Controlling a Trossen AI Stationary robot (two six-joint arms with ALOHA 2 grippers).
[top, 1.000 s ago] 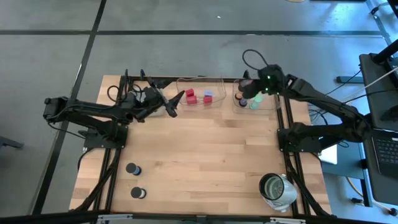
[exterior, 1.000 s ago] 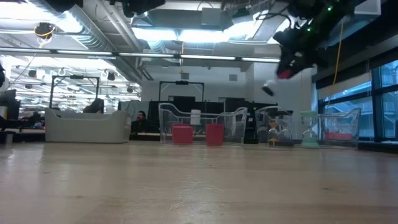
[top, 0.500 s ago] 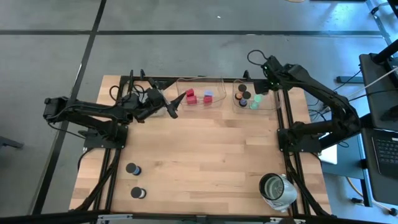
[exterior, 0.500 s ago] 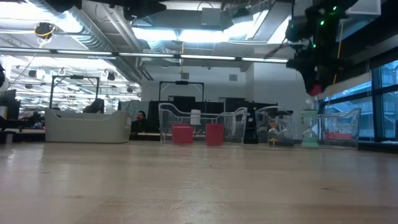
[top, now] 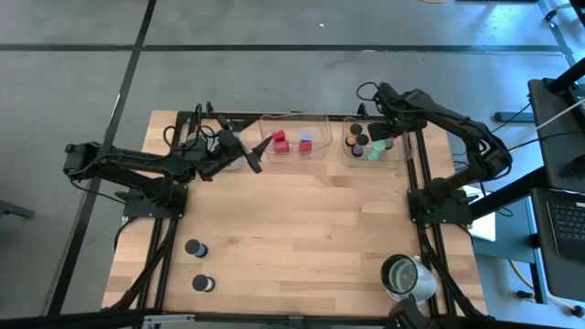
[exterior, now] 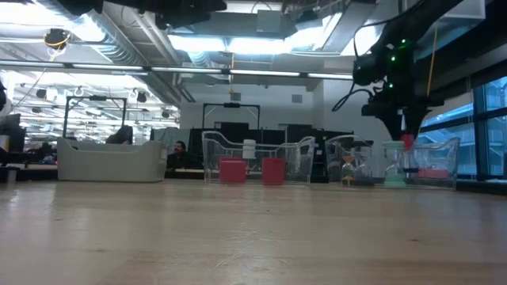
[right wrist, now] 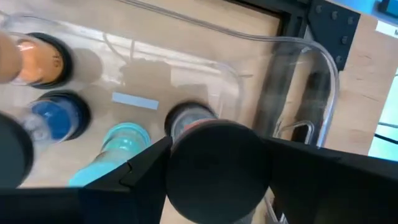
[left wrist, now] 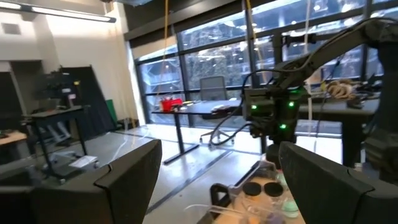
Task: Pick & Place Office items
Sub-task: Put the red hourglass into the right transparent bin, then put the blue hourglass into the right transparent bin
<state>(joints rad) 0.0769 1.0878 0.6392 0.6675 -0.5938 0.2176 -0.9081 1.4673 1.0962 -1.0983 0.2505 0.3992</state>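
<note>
My right gripper (top: 378, 139) hangs over the right clear tray (top: 403, 157) at the table's far edge, fingers pointing down, shut on a black round cap (right wrist: 217, 177). In the low view a red bit (exterior: 406, 142) shows below its fingers. An orange-topped cap (right wrist: 37, 59), a blue cap (right wrist: 59, 118) and a teal piece (right wrist: 121, 142) lie on that tray's floor. My left gripper (top: 251, 157) is open and empty, just left of the left clear tray (top: 267, 119), which holds red blocks (top: 280, 139) and a pale-blue cube (top: 308, 138). Two black caps (top: 195, 248) (top: 203, 283) stand on the near-left table. My right gripper pinches the black round cap by its opposite sides (right wrist: 177, 171) between the two fingers, coming from above and pointing down. The cap is lifted clear, inside the right tray's outline near its right wall. How far back it reaches between the fingers does not show.
A silvery-white round container (top: 407, 277) stands at the table's near-right corner. The trays' clear walls (right wrist: 311, 81) rise beside my right gripper. Black frame rails run along the far edge (top: 228, 116). Bare wood lies across the table's middle (top: 302, 228).
My right gripper has swung from the right tray's left part toward its right side, tipped from slanting to pointing straight down, and come down toward the tray, keeping hold of the cap. My left arm has stayed still.
</note>
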